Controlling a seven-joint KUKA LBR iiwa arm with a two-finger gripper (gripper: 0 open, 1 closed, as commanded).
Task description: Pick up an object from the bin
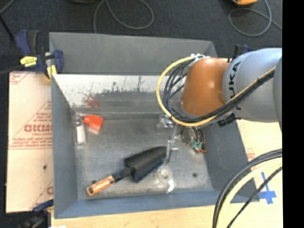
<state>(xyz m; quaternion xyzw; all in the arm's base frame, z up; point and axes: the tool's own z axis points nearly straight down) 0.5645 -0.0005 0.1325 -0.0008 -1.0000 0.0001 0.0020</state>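
camera view: grey bin (133,56) holds black scoop (145,163), orange cap (93,122), clear cup (164,177).

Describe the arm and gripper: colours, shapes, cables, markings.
The arm is a thick, rounded silver-grey link with black KUKA lettering. An orange domed cover caps its wrist, ringed by looped black cables and one pale yellow one. The gripper is small, slim bare metal, with green and red wires beside it.

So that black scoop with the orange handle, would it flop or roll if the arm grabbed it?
Probably stiff: the black scoop lies straight from blade to handle. It is long, so grabbed at the wide end by the gripper it might tilt handle-down. Its flattish blade makes rolling unlikely.
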